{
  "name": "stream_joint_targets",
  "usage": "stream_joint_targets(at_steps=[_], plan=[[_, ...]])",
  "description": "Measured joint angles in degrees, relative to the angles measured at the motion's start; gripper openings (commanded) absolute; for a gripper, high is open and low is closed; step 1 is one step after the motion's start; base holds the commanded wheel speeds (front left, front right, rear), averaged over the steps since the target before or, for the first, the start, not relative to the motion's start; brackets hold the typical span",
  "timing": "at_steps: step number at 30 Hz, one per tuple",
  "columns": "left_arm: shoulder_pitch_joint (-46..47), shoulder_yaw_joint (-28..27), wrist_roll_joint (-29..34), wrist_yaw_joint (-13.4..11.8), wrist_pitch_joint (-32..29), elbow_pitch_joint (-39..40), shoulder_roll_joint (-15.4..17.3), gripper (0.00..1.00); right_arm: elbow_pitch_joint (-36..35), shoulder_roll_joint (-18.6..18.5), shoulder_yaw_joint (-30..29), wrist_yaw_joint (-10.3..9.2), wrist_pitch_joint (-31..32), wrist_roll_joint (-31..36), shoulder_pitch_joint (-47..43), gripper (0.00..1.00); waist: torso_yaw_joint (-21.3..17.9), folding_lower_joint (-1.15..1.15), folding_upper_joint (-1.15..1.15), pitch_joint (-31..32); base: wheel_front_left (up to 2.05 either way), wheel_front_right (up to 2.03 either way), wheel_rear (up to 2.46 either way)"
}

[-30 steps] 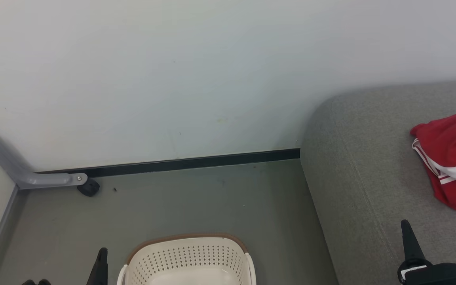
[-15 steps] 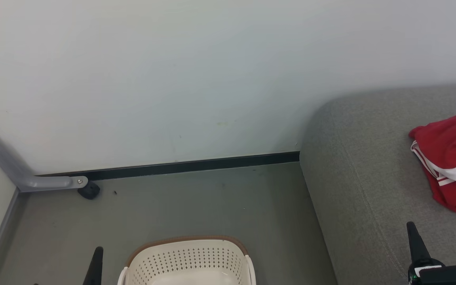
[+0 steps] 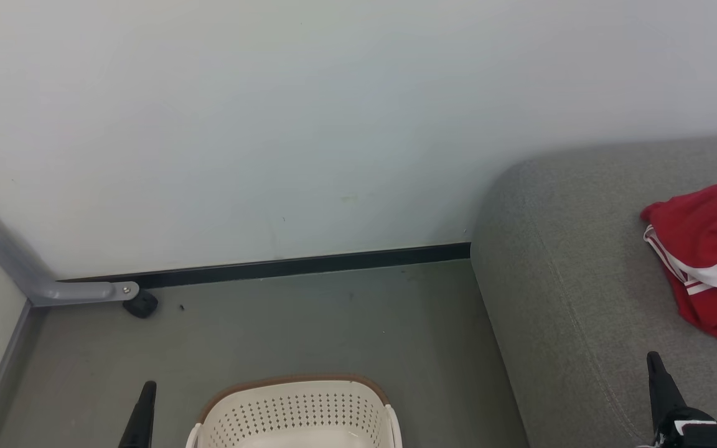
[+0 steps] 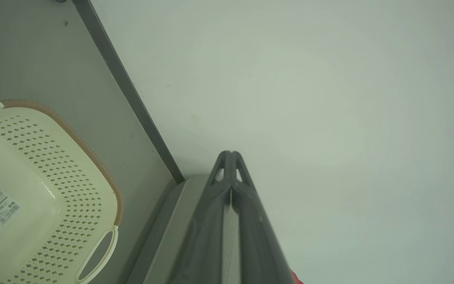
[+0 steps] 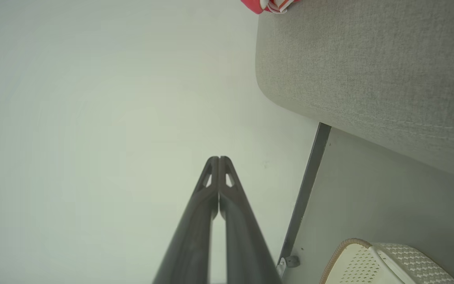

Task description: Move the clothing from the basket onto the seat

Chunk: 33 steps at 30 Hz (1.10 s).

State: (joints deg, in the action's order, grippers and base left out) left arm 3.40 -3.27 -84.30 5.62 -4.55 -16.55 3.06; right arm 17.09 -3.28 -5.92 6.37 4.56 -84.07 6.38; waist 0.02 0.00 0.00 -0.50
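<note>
Red clothing (image 3: 710, 261) with white stripe trim lies crumpled on the grey seat (image 3: 576, 280) at the right edge; a corner of the clothing (image 5: 268, 4) peeks in at the top of the right wrist view. The cream basket (image 3: 296, 414) with a brown rim stands on the floor at the bottom centre, and what shows of its inside (image 4: 18, 189) holds no garment. My left gripper (image 3: 145, 392) is shut and empty, just left of the basket. My right gripper (image 3: 656, 364) is shut and empty over the seat's front part, below the clothing.
A white wall (image 3: 271, 124) with a dark skirting strip (image 3: 296, 266) rises behind the grey floor (image 3: 309, 323). A grey metal bracket with a black caster (image 3: 140, 303) sits in the left corner.
The whole head view has shifted a little, so the camera moved. My left gripper shows slightly higher and my right gripper slightly lower in the view than a second ago. The clothing and basket lie as before.
</note>
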Motion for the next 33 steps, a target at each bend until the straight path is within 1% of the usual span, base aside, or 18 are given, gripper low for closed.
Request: stream_joint_targets(at_steps=[10,33], plan=[[0.6,-1.7,-6.5,1.3,-1.8,-0.6,-0.6,0.0,0.1,0.7,-1.9,0.27,1.9,-7.2,-0.2,0.0,0.0,0.0,0.0,0.4,0.0,0.0,0.0],[1.0,-1.7,-7.4,1.4,-1.8,-0.6,-0.8,0.0,0.1,0.7,-2.0,0.29,1.9,-7.3,-0.2,0.0,0.0,0.0,0.0,0.4,0.0,0.0,0.0]])
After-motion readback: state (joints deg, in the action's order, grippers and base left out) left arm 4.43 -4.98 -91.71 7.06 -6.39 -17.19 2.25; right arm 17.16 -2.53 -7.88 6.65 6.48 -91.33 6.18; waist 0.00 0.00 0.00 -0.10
